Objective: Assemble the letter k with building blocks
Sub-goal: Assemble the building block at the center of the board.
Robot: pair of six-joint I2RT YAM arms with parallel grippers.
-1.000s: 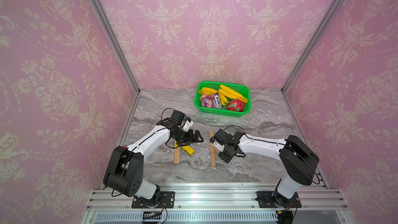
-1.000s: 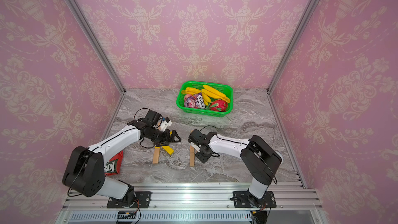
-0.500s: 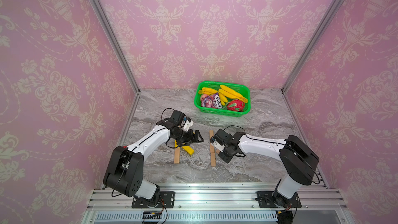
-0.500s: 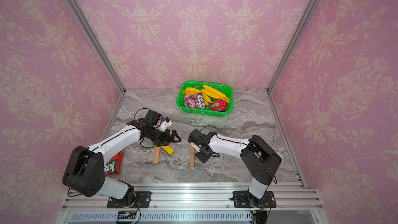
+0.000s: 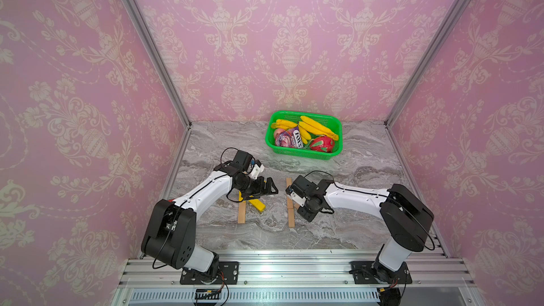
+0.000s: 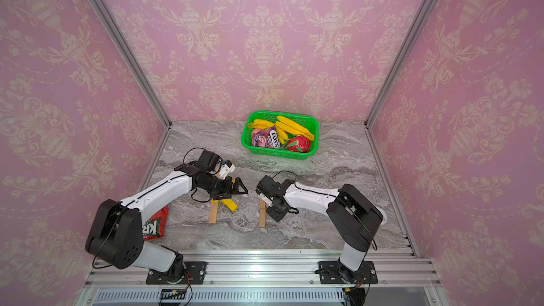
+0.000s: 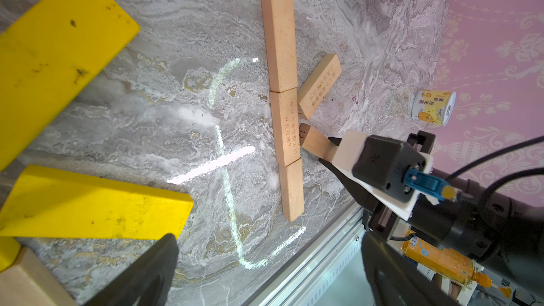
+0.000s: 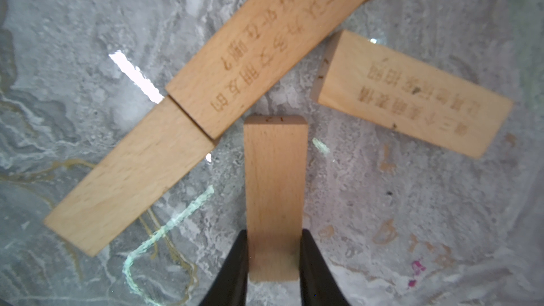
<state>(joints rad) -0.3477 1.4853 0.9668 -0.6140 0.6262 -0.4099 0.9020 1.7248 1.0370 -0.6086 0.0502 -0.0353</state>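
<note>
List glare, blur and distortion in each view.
Right wrist view: soft focus, held bar and engraved bars smeared, white glare patch on the table. Left wrist view: stem sharp, glare streak beside it, yellow blocks loom oversized. Both top views: even light, sheen on the front rail.

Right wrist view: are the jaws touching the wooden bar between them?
Touching. The right wrist view shows both black jaws pressed against the sides of the wooden bar, no gap.

Grey marbled surface [image 5: 353, 225]. At the back, a green basket [image 5: 300, 154]. Near the middle, three wooden bars [image 7: 285, 125] end to end in a straight line, a slanted wooden bar [image 7: 319, 85] just beside. Further left, yellow bars [image 7: 59, 54] and a lone wooden bar [image 5: 241, 212]; by the left wall, a red snack bag [image 6: 156, 225].
</note>
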